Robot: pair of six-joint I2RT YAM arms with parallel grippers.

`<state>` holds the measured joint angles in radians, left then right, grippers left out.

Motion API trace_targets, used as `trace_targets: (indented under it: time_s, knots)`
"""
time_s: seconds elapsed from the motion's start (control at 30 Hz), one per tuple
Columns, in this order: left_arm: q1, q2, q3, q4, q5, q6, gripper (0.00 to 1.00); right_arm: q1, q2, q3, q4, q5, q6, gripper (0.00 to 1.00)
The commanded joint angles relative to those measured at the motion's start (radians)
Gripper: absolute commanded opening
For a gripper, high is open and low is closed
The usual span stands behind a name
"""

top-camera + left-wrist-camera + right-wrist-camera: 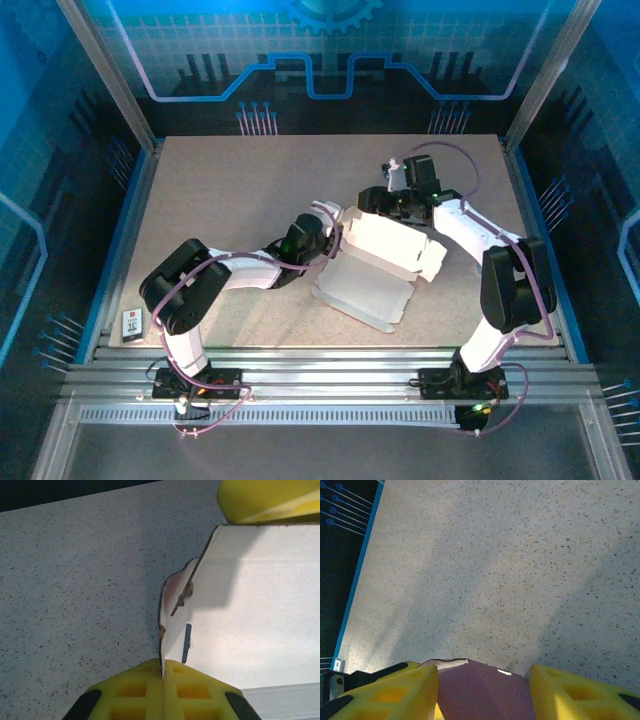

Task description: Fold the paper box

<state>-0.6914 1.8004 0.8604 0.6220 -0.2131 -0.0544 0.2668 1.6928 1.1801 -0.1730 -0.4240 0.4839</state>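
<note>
paper box point(385, 255) mid-counter point(230, 190), half erected. left tool point(162, 672) pinched tight on its side wall edge, likely as anchor; right tool point(484, 677) half spread across the pink far end, not gripped, probably to fold it up

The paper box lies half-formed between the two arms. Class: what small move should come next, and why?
Probably swing the pinched wall a little more upright. The left jaws are shut on a thin edge of the paper box, pale inner side up; the right jaws straddle its pink far end and could steady it. Its near panel lies flat on the table.
</note>
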Motion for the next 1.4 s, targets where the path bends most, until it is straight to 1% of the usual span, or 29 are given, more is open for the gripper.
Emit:
trace_targets:
  time_s: [0.0, 0.27, 0.47, 0.67, 0.97, 1.0, 1.13, 1.2, 1.27, 1.37]
  knots:
    - [-0.007, -0.01, -0.023, 0.06, 0.02, -0.033, 0.07, -0.014, 0.025, -0.042, 0.069, -0.045, 0.013, 0.52]
    - [-0.009, -0.023, -0.036, 0.048, 0.048, -0.041, 0.08, -0.014, 0.025, -0.091, 0.126, -0.069, -0.001, 0.53]
    - [-0.012, -0.038, -0.047, 0.044, 0.081, -0.06, 0.09, -0.006, 0.01, -0.128, 0.148, -0.047, -0.016, 0.53]
    - [-0.016, -0.057, -0.059, 0.037, 0.084, -0.07, 0.1, 0.013, -0.024, -0.178, 0.191, -0.014, -0.036, 0.53]
    - [-0.018, -0.081, -0.089, 0.039, 0.113, -0.109, 0.16, 0.035, -0.072, -0.23, 0.22, 0.029, -0.053, 0.52]
    - [-0.017, -0.086, -0.089, 0.031, 0.118, -0.114, 0.16, 0.037, -0.075, -0.234, 0.222, 0.03, -0.052, 0.52]
    - [-0.016, -0.088, -0.086, 0.019, 0.13, -0.124, 0.06, 0.041, -0.081, -0.239, 0.231, 0.023, -0.044, 0.52]
    - [-0.016, -0.08, -0.076, -0.003, 0.141, -0.121, 0.03, 0.042, -0.076, -0.235, 0.226, 0.021, -0.04, 0.52]
    - [-0.015, -0.07, -0.059, -0.035, 0.159, -0.124, 0.02, 0.039, -0.074, -0.228, 0.213, 0.015, -0.041, 0.52]
    - [-0.003, -0.073, -0.037, -0.088, 0.214, -0.127, 0.01, 0.037, -0.077, -0.203, 0.158, -0.025, -0.065, 0.52]
